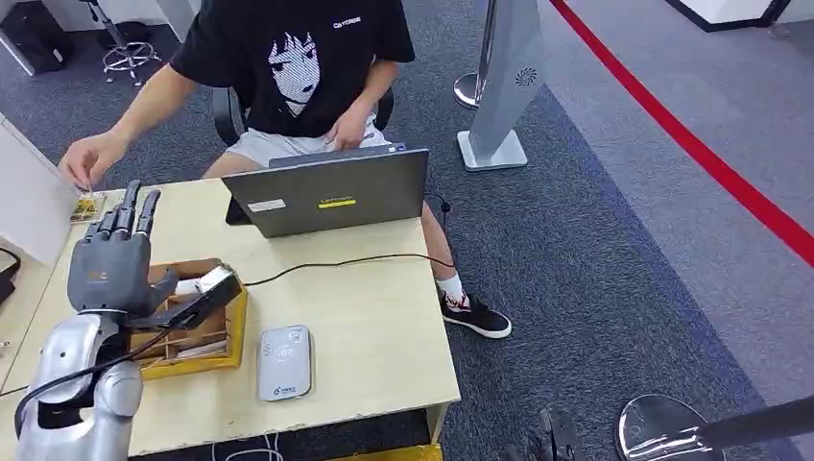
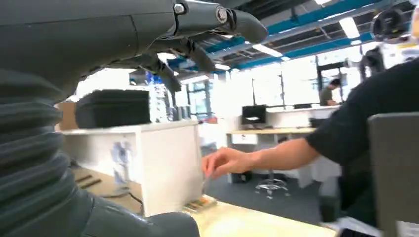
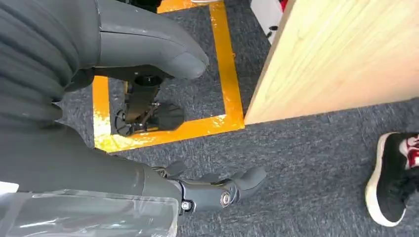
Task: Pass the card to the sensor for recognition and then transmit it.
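Observation:
The card (image 1: pixel 86 206) is held over the far left corner of the wooden table (image 1: pixel 365 317), in a person's fingers. My left hand (image 1: pixel 115 259) is raised above the table just in front of the card, fingers straight and spread, thumb out, holding nothing. The white card sensor (image 1: pixel 284 362) lies flat near the table's front edge, to the right of that hand. In the left wrist view the card (image 2: pixel 200 203) is in the person's fingers (image 2: pixel 225 160), beyond my left hand (image 2: pixel 99 39). My right hand (image 3: pixel 89 163) hangs beside the table, empty, fingers apart.
A yellow-rimmed wooden tray (image 1: pixel 235 331) with small items stands under my left thumb. A grey laptop (image 1: pixel 326 197) faces the seated person, its cable (image 1: pixel 336 261) running across the table. White partition (image 1: pixel 29 202) at the left; a grey stand (image 1: pixel 504 86) and red barrier belt (image 1: pixel 710 158) to the right.

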Motion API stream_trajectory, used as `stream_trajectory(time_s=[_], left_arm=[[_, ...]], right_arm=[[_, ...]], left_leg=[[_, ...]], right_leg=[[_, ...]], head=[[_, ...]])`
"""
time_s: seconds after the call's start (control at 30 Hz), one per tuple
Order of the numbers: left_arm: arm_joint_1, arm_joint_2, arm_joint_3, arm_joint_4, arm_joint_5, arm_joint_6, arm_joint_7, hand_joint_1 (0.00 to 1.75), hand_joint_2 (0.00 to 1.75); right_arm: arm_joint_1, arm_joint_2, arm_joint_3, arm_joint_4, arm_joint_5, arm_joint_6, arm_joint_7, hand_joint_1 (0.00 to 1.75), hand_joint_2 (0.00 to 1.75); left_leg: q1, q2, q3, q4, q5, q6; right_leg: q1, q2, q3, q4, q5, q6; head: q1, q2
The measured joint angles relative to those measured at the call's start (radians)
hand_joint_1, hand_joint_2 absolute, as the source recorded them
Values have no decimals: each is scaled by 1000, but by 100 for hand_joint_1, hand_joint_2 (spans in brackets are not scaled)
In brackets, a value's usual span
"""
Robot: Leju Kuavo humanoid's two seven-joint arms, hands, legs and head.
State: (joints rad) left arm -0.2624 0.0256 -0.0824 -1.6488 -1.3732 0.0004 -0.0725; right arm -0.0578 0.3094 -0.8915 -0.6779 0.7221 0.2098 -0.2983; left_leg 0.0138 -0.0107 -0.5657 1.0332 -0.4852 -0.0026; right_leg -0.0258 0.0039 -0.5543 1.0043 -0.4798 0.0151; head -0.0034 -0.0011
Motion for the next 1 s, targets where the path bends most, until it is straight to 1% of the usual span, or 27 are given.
stream_trajectory(time_s=[0.07, 0.17, 0.2, 0.23, 0.27, 0.37, 0.5, 0.6, 0.67, 0.83, 1.0], left_arm=[[15, -7, 0, -25, 14, -12, -5, 0, 175], [52, -9, -8, -70, 65, -49, -48, 0, 175], [75, -4, -23, -93, 75, -69, -59, 0, 175], [98, 11, -47, -114, 83, -89, -62, 0, 175], [119, 27, -73, -129, 89, -94, -62, 0, 175], [158, 63, -124, -159, 99, -94, -53, 0, 175], [193, 88, -165, -193, 106, -93, -55, 0, 175], [234, 120, -213, -222, 111, -79, -88, 0, 175], [257, 145, -240, -232, 117, -65, -98, 0, 175], [278, 175, -264, -243, 120, -57, -104, 0, 175], [284, 188, -269, -249, 122, -56, -105, 0, 175]], right_arm=[[1, 0, -1, -1, 0, 1, 0, 0, 175], [2, 0, -6, -8, -4, 1, -1, 0, 175], [4, 0, -11, -11, -4, 0, -2, 0, 175], [6, 0, -16, -16, -4, -1, -4, 0, 175], [7, 0, -20, -18, -4, -1, -7, 0, 175], [8, 0, -29, -21, -4, -1, -10, 0, 175], [8, 0, -41, -25, -6, -2, -14, 0, 175], [10, 0, -49, -33, -5, -1, -18, 0, 175], [11, 0, -54, -34, -5, -1, -19, 0, 175], [11, 0, -61, -40, -5, -1, -19, 0, 175], [12, 0, -64, -40, -5, -1, -19, 0, 175]], left_leg=[[0, 0, 0, 0, 0, 0], [-1, 1, 0, 0, 0, 0], [-1, 1, 0, 0, 0, 0], [-1, 1, 0, 0, 0, 0], [-1, 1, -1, 0, 0, 0], [0, 1, -1, 0, 0, 0], [0, 1, -1, 0, 0, 0], [0, 1, -1, 0, 0, 0], [0, 1, -1, 0, 0, 0], [0, 1, -2, 0, 0, 0], [0, 1, -2, 0, 0, 0]], right_leg=[[0, 0, 0, 0, 0, 0], [0, 1, 0, 0, 0, 0], [0, 1, -1, 0, 0, 0], [0, 1, -1, 0, 0, 0], [0, 1, -1, 0, 0, 0], [0, 0, -2, 0, 0, 0], [0, 1, -2, 0, 0, 0], [0, 1, -2, 0, 0, 0], [0, 1, -2, 0, 0, 0], [0, 0, -2, 0, 0, 0], [0, 0, -2, 0, 0, 1]], head=[[0, 0], [0, 0], [-1, 0], [0, 0], [0, 0], [0, 0], [0, 0], [0, 0], [0, 0], [0, 0], [0, 0]])
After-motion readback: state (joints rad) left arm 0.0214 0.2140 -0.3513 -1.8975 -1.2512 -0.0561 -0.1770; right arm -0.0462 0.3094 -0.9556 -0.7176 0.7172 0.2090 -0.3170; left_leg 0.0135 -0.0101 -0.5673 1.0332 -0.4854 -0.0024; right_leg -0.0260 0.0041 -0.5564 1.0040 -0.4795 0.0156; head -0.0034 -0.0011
